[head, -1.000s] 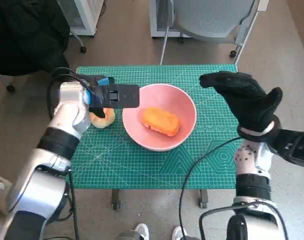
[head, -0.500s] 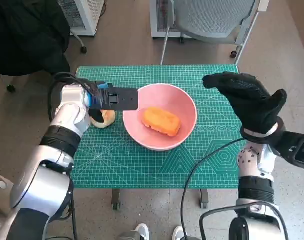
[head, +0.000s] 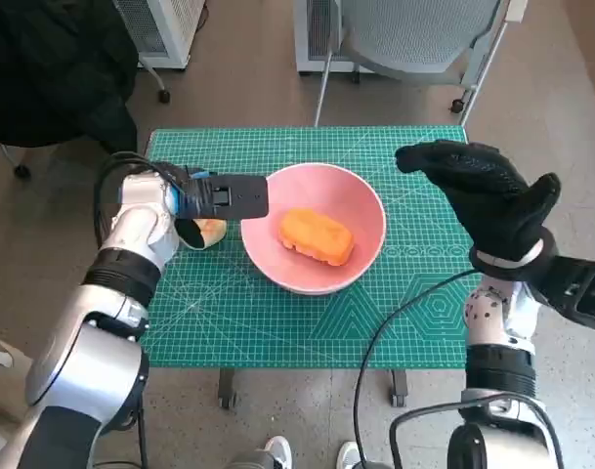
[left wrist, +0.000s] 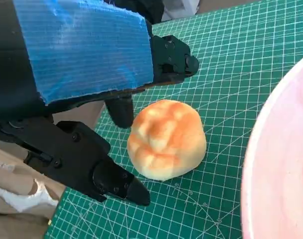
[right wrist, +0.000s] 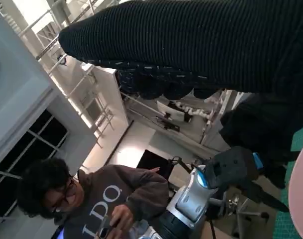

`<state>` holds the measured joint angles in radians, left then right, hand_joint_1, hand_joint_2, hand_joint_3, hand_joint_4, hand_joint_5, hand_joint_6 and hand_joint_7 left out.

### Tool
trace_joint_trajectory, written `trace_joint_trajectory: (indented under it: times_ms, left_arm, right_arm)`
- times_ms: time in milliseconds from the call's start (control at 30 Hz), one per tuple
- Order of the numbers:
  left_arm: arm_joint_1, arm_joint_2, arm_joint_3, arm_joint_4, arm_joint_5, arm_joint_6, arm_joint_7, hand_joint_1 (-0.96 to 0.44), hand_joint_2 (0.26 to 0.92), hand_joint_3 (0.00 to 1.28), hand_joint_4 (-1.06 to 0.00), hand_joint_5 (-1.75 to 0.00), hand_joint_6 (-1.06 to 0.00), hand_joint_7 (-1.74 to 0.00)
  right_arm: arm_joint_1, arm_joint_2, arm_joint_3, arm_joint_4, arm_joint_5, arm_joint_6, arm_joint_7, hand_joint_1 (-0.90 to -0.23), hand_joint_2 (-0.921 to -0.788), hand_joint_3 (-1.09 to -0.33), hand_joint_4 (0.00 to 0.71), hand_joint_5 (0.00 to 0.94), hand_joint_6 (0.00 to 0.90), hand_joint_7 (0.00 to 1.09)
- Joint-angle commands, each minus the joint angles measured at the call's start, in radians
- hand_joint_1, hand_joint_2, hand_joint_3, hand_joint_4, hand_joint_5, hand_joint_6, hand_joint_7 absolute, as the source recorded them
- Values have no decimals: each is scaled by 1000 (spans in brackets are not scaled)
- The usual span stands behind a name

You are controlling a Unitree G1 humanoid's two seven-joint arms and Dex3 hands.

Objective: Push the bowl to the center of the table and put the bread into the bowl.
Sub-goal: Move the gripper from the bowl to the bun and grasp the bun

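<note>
from the head view i see the green mat [head: 277, 322] covering the table, my two forearms coming up from below. my left hand [head: 219, 197] sits over the left part of the mat, its blue-taped back up, just beside the bowl's left rim. in the left wrist view its fingers [left wrist: 116, 179] stand apart on either side of the bun [left wrist: 166, 139], near it but not closed on it; whether any finger touches the bun i can't tell. the bun rests on the mat, just left of the bowl, partly hidden under the hand in the head view.

the pink bowl [head: 365, 244] stands about mid-table, and an orange bread [head: 316, 236] lies inside it, a little tilted.

my right hand [head: 488, 200] in the black glove hangs above the right edge of the mat, fingers spread and slightly curled, holding nothing, apart from the bowl.

beyond the table i see a chair [head: 414, 34]. in the right wrist view a person [right wrist: 101, 204] in a dark sweatshirt shows.
</note>
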<state>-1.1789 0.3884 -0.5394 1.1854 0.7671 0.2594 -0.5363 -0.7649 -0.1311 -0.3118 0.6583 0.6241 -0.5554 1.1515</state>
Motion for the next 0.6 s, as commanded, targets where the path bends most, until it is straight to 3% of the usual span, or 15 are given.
trace_joint_trajectory:
  times_ms: [33, 200, 333, 433, 600]
  left_arm:
    - [-12, -5, -1, 9, -15, 9, -5, -297, 702, 10, -16, -1485, -120, 0]
    - [0, -17, 4, 19, -28, 19, -6, -286, 704, 6, -45, -1211, -117, -1]
    - [4, -22, 3, 30, -39, 19, 3, -271, 704, 3, -75, -1179, -117, -1]
    - [11, -29, 5, 48, -47, 15, 20, -242, 702, 3, -84, -1222, -117, 0]
    - [19, -35, 10, 68, -58, 9, 49, -193, 702, 6, -83, -1517, -121, -1]
  right_arm:
    - [24, 0, 1, 5, -5, 4, -2, -647, -921, -682, 176, 0, 233, 2]
    - [20, -1, 2, 12, -9, 2, -2, -647, -921, -676, 177, 1, 234, 2]
    - [19, -4, 2, 13, -8, 5, -1, -647, -921, -674, 178, 1, 234, 3]
    - [21, -5, 4, 6, -8, 9, -2, -648, -921, -674, 178, 1, 235, 3]
    - [24, -7, 4, 2, -6, 15, 1, -649, -921, -673, 179, 1, 235, 3]
